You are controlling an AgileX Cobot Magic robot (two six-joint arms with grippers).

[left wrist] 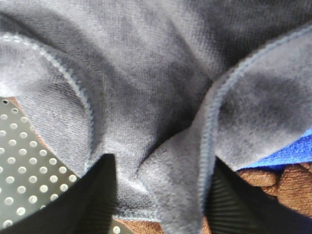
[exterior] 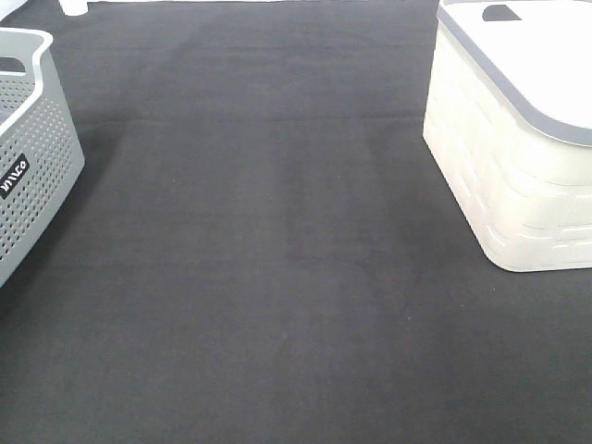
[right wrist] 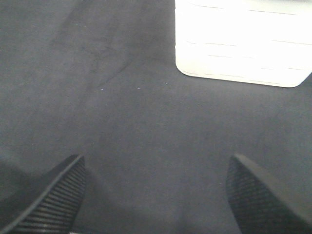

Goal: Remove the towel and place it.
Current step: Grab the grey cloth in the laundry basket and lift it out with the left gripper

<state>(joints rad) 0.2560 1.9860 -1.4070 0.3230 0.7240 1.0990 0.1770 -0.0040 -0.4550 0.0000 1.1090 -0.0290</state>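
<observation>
The task was only at its start. The towel [left wrist: 146, 73] lay crumpled inside the grey basket [left wrist: 29, 180], over a blue cloth [left wrist: 287, 153] and a brown cloth [left wrist: 282, 180], and had not yet been lifted out. None of it showed on the black surface [exterior: 277, 231] or at the white lidded basket [exterior: 499, 166], so the lift, the carry and the placing were all left to do.

The left tool [left wrist: 163, 161] reached down into the grey basket, its fingers set either side of a raised, hemmed fold of the towel. The fold filled the gap between them, but I could not tell whether it was firmly clamped. The right tool [right wrist: 156, 158] hung over the surface near the white lidded basket, fingers wide apart, holding nothing. Neither arm showed in the high view.
</observation>
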